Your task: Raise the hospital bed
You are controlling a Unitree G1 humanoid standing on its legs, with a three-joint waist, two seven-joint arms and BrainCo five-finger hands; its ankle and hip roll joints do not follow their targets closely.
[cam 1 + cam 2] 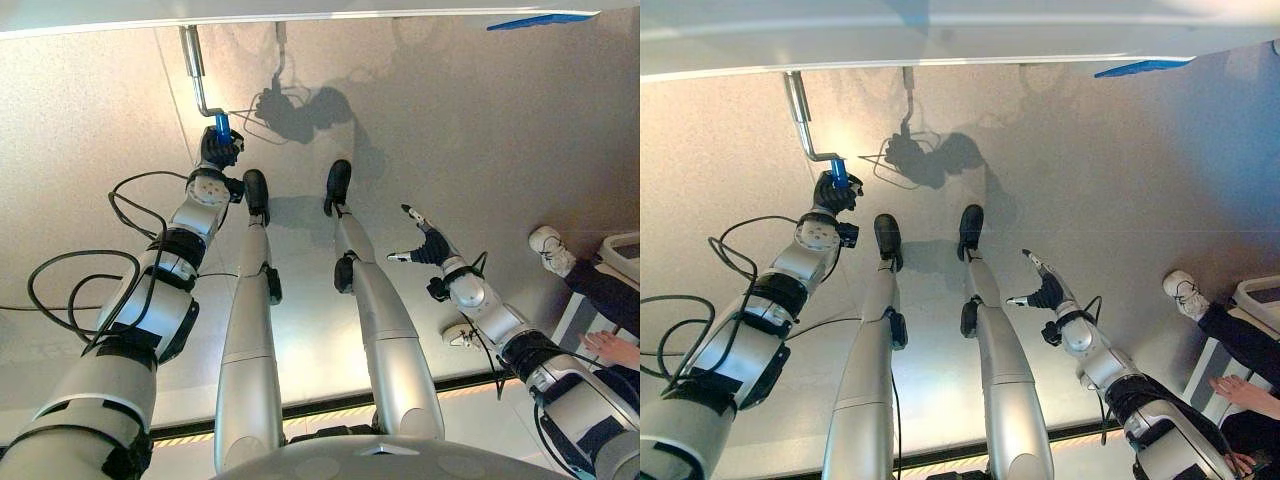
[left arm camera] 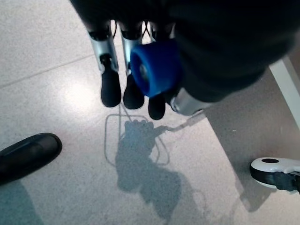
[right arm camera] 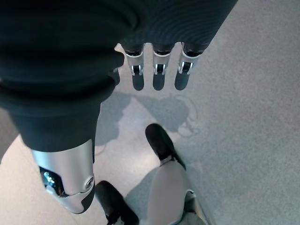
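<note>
Reaching far forward and down with the left arm, left hand (image 1: pixel 221 147) curling its fingers (image 2: pixel 110 92) round the blue grip (image 1: pixel 222 124) of the bed's crank handle (image 1: pixel 196 78). Gripping that blue knob (image 2: pixel 154 67) with the bent metal shaft running up from the hand to the white bed frame (image 1: pixel 300 12) just beyond it. Hanging low at the other side, right hand (image 1: pixel 430 245) holding nothing, fingers (image 3: pixel 158 75) straight and spread over bare floor (image 1: pixel 480 130). Showing a bed caster (image 2: pixel 276 172) near the left hand, and a seated person's hand (image 1: pixel 612 347) beyond the right arm.
</note>
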